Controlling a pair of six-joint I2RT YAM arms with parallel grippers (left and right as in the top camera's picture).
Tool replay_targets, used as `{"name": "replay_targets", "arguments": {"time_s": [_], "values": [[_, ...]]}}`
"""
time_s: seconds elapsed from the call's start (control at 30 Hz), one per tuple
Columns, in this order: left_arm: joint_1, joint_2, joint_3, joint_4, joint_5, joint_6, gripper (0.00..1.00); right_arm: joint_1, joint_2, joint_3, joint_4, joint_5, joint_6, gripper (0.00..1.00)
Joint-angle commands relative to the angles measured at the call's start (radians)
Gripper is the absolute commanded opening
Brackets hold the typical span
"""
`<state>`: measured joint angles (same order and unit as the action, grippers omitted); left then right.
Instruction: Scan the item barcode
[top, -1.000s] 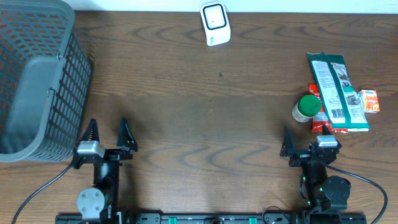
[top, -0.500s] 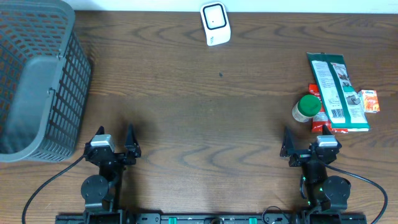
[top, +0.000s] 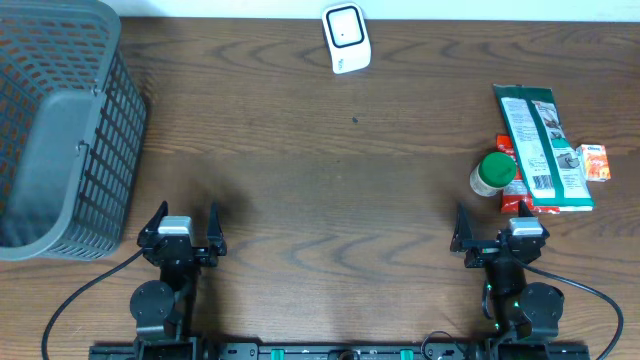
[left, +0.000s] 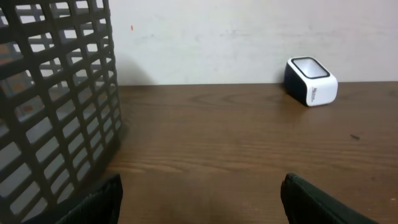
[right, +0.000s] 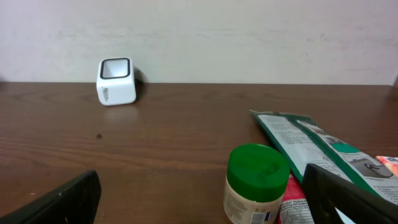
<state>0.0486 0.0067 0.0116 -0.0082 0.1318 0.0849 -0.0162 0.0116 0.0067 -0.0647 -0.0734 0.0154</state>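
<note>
1. Resting at the near edge of the table (top: 330, 200), both arms are parked; the left gripper (top: 182, 232) and right gripper (top: 497, 236) each stand with jaws spread wide and hold nothing

2. Items for scanning lie grouped at the right side: a jar with a green lid (top: 493, 173), a long green-and-white packet (top: 541, 145) and a small orange-and-white box (top: 594, 162), with a red pack (top: 513, 203) partly hidden beneath them. They sit just ahead of the right gripper

3. The scanner (top: 346, 38) stands at the far edge near the middle, well apart from the items; a grey mesh basket (top: 60, 130) occupies the far left

4. Risk, as judged: the items touch and overlap, so a reach for the jar could nudge the packet or drag the red pack along

5. Risk, as judged: the jar is round and smooth-sided, liable to roll or twist in a two-finger hold, turning its barcode away from the scanner window

6. Risk, as judged: the packet is thin, flat and glossy, lying partly on the red pack; fingers may slide over it rather than get under an edge

7. Materials: dark wood-grain tabletop, hard plastic lid, flexible film packet, rigid white scanner casing with dark glazed face, and open plastic lattice on the basket
</note>
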Motion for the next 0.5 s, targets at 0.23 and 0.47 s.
{"name": "replay_targets", "arguments": {"time_s": [0.23,0.47], "values": [[0.000,-0.005,-0.008,-0.043,0.066,0.023,0.82,-0.003,-0.006,-0.002,-0.004,0.005,0.014,0.99],[0.000,-0.005,-0.008,-0.043,0.066,0.023,0.82,-0.003,-0.006,-0.002,-0.004,0.005,0.014,0.99]]}}
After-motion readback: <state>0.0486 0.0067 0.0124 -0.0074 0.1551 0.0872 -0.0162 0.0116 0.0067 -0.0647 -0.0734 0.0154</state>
